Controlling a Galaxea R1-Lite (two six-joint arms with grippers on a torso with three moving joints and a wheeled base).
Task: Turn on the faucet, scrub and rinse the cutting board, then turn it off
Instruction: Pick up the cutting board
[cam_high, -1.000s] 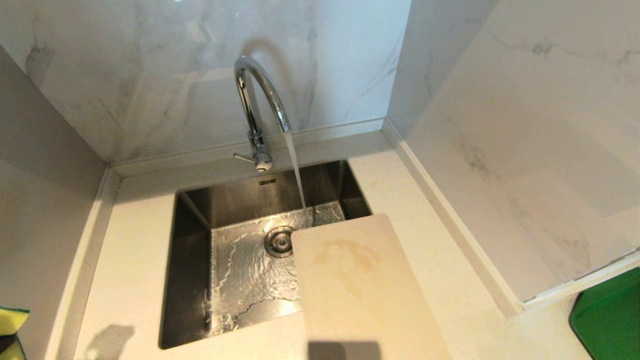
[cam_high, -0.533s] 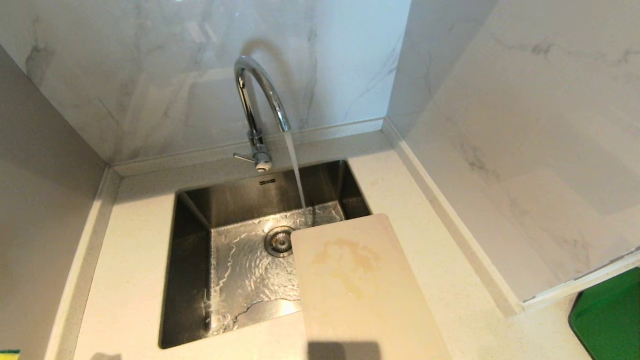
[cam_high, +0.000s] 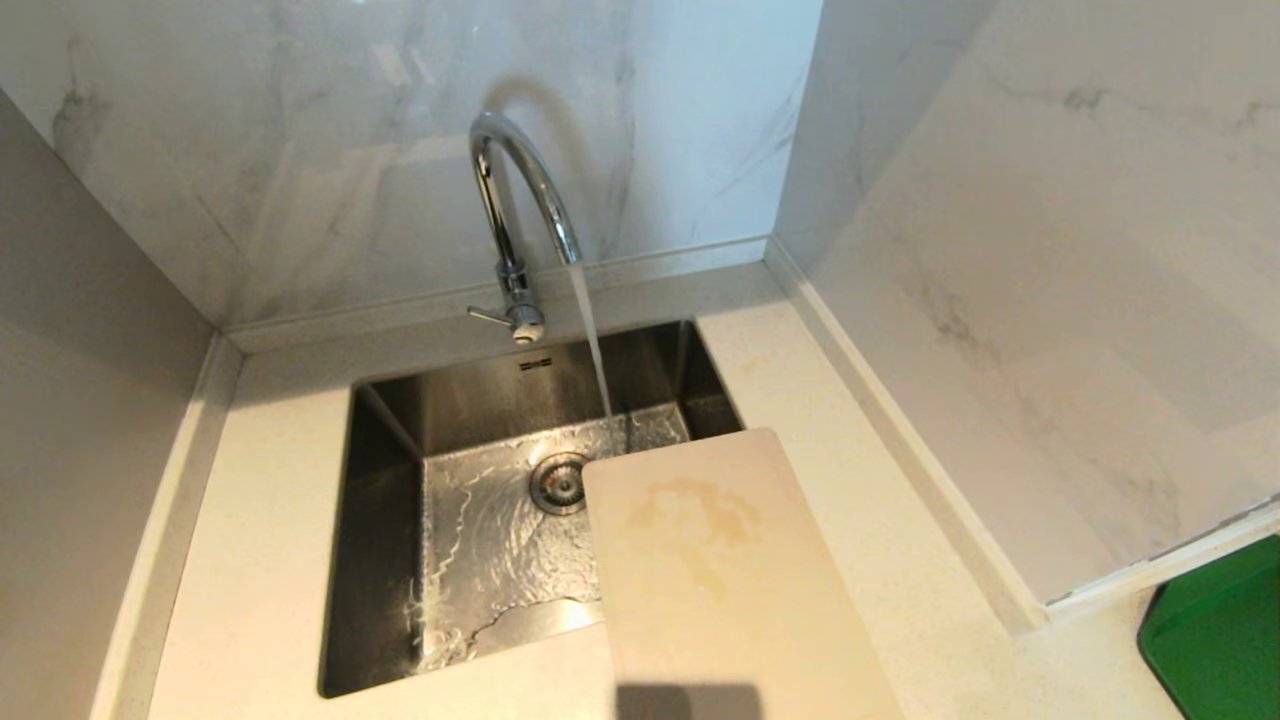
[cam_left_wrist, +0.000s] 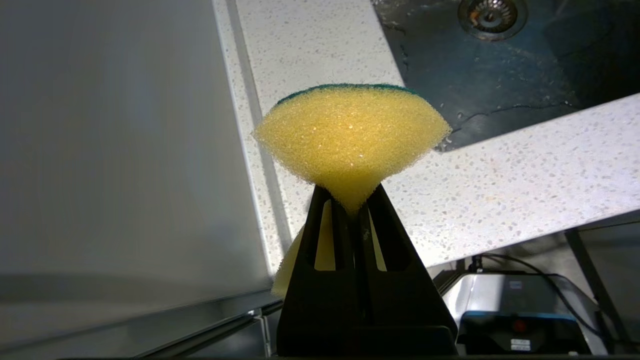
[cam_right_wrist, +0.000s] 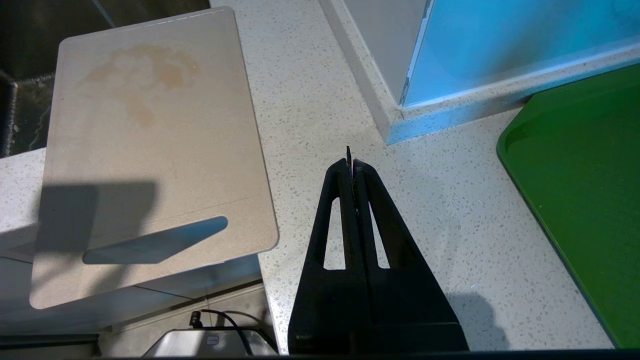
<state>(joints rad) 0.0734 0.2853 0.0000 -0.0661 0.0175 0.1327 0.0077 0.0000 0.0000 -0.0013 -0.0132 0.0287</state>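
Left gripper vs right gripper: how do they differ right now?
The left gripper is clamped on a yellow sponge; the right gripper is shut on nothing. The left hangs beside the sink, the right over the counter between the cutting board and a green tray. Both are black and out of the head view.

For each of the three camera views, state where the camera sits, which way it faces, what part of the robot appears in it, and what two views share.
Head view: high, looking down at the sink, running faucet and cutting board; no arm shows.
Left wrist view: behind the left gripper, shut on a yellow sponge, facing the counter.
Right wrist view: behind the shut right gripper, above the counter beside a green tray.
Shared: head and right wrist views both show the stained cutting board.
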